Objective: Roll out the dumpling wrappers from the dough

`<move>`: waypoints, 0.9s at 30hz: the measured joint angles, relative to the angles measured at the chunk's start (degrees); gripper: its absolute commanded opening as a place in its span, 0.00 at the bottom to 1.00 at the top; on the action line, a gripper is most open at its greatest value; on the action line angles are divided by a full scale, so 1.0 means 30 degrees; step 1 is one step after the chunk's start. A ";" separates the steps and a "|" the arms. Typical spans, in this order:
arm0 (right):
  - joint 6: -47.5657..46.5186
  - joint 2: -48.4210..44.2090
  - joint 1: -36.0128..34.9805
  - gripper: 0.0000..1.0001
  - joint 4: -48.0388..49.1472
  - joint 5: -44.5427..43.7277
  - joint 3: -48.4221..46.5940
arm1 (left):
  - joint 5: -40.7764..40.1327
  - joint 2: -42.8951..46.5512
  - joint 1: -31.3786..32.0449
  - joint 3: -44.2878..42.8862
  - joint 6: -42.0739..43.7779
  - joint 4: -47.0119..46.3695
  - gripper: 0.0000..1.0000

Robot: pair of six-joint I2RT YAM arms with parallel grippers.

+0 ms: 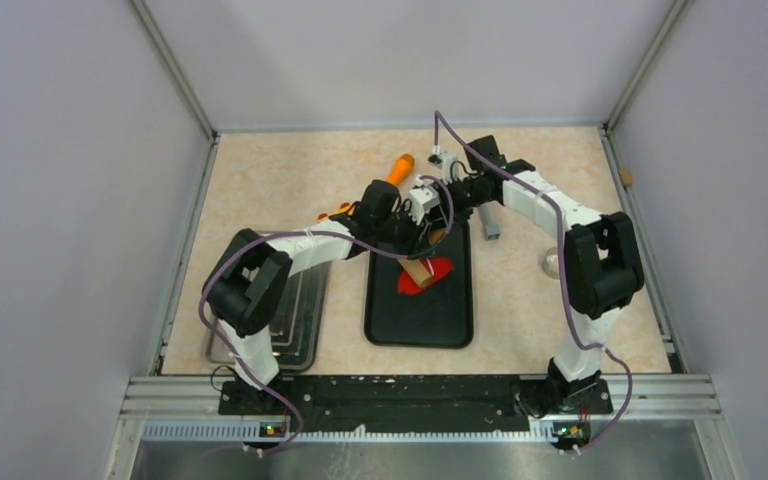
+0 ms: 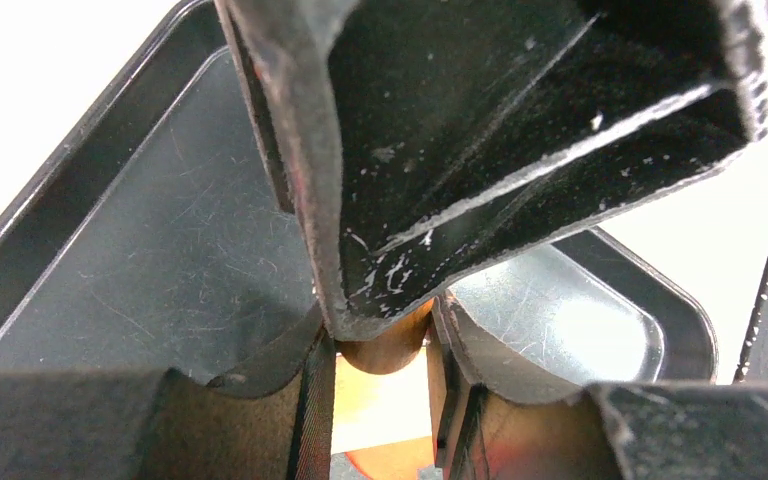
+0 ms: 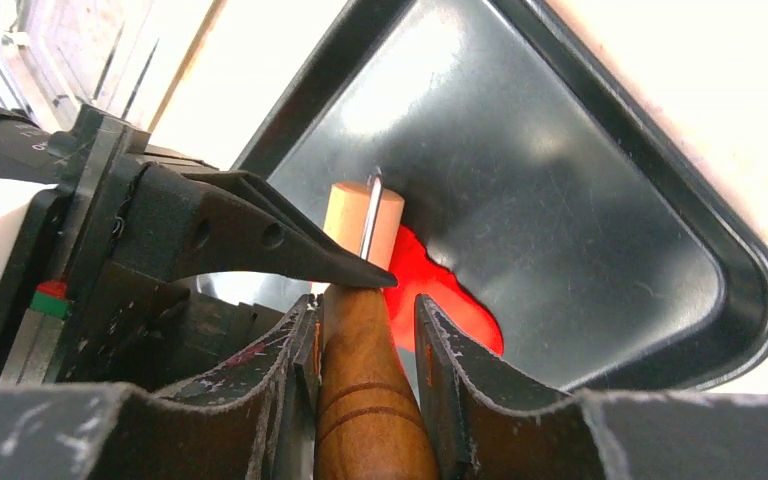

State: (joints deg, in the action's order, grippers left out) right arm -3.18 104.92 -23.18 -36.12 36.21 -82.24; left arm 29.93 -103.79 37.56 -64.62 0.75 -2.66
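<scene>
— Grey walls [image 1: 60,200] box in a pale, marbled table [image 1: 260,190]. What lies on it, seen from above?

— A black tray [image 1: 420,330] with rounded corners sits in the middle. The dough [image 1: 442,268] is a flat, bright red patch near its middle, and a wooden rolling pin [image 1: 420,272] rests on the red. The left arm [image 1: 300,245] and right arm [image 1: 550,205] meet above it. A ridged grey tray [image 1: 305,320] lies under the left arm. An orange rod [image 1: 401,166] and a grey tool [image 1: 488,222] lie farther back.

— And the left wrist camera?

— The left gripper [image 2: 380,395] has its scuffed black jaws partly closed, pressing both sides of the pin's wood, pale and brown. The other claw's finger [image 2: 480,150], scratched and flecked white, fills the top. Behind is the tray's glossy floor.

— The right wrist?

— The right gripper [image 3: 368,350] is narrowed onto the dark, grooved handle, clamping both sides. Beyond it the pale roller end sits on the smooth red sheet, which has a wavy edge. The left claw's tapered finger [image 3: 260,235] touches the pin where handle meets roller.
</scene>
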 measured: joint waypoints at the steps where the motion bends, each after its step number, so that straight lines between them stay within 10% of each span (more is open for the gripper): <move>1: 0.0080 0.0168 0.0007 0.00 0.0197 0.0182 0.0007 | 0.0204 -0.0073 -0.0146 0.0007 -0.0124 0.0029 0.00; 27: 0.0947 -0.1253 -0.1501 0.00 -0.0335 0.0299 0.0532 | 0.0787 0.3038 -0.0146 0.2047 0.0350 0.1464 0.00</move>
State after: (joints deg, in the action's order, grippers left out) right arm -0.34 101.16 -27.68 -37.12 37.10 -80.64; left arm 32.29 -94.67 37.12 -58.48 1.80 1.74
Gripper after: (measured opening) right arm 0.345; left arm 0.364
